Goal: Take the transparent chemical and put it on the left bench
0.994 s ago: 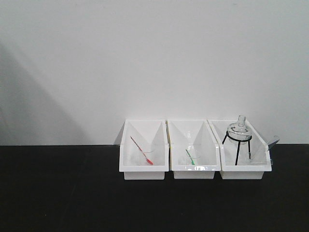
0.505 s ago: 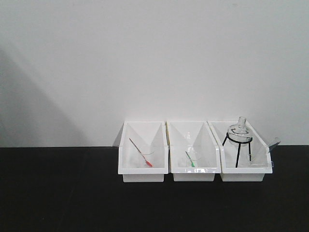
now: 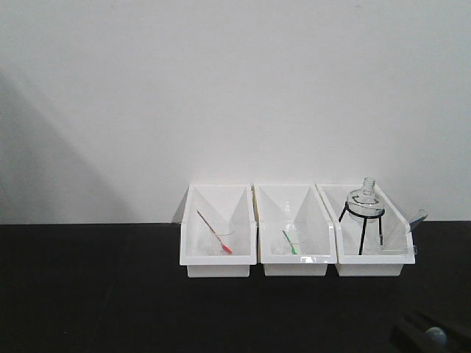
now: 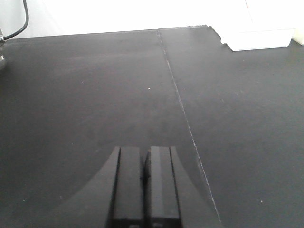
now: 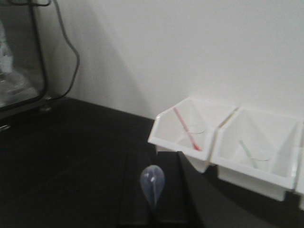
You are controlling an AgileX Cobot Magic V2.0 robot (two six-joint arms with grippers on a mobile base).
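I can read no text, label, brand or number in any of my views; the three white bins [image 3: 218, 269], the glass flask [image 3: 363, 197] and the desk [image 3: 88, 294] show no readable marks.

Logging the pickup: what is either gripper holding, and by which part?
The right gripper holds the transparent dropper by its thin stem, bulb poking out; the left gripper holds nothing.
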